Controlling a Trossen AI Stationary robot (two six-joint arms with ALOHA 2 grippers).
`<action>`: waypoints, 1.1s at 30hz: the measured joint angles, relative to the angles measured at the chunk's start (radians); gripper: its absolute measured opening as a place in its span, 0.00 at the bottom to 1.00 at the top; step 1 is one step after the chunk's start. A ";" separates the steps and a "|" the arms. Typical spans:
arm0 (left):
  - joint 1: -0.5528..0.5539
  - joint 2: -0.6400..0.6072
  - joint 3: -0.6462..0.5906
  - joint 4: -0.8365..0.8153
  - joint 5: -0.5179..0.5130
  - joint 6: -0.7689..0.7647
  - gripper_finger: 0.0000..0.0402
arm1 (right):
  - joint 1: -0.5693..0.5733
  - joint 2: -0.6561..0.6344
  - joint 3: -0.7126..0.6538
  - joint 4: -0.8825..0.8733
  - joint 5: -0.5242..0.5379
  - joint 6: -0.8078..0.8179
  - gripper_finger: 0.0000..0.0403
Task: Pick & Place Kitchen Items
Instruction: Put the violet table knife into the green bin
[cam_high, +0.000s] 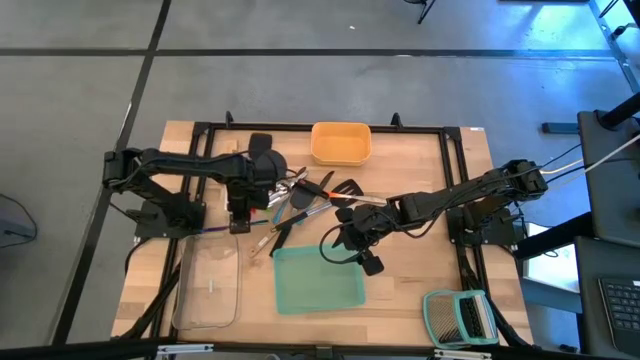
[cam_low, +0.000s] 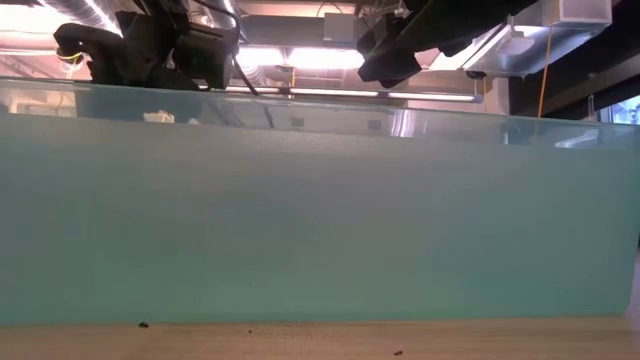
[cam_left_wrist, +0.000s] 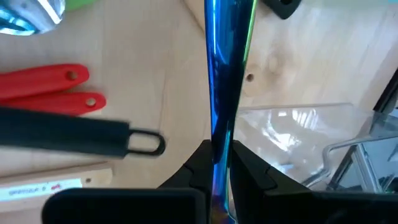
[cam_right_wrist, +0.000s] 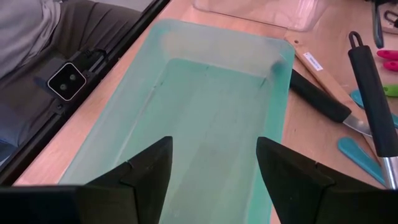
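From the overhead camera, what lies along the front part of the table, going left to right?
Clear plastic tray → shallow teal plastic tray → green-framed grey slatted rack.

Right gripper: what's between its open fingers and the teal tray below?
Nothing. In the right wrist view the right gripper hangs open and empty over the teal tray, whose floor shows bare.

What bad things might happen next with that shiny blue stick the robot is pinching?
The left gripper pinches the iridescent utensil by a thin, slick part, so it might slip or swing. It hangs right at the clear tray rim and could catch on it. The open right gripper waits above the teal tray.
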 joint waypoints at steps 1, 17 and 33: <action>-0.004 0.000 0.000 0.005 0.000 0.000 0.07 | 0.000 0.000 0.000 0.000 0.000 0.000 0.58; -0.010 -0.020 0.041 0.038 -0.124 -0.006 0.07 | 0.000 0.000 0.000 0.002 0.000 0.000 0.58; -0.010 -0.041 0.271 0.094 -0.193 -0.012 0.07 | 0.000 0.000 0.000 -0.067 0.000 0.004 0.58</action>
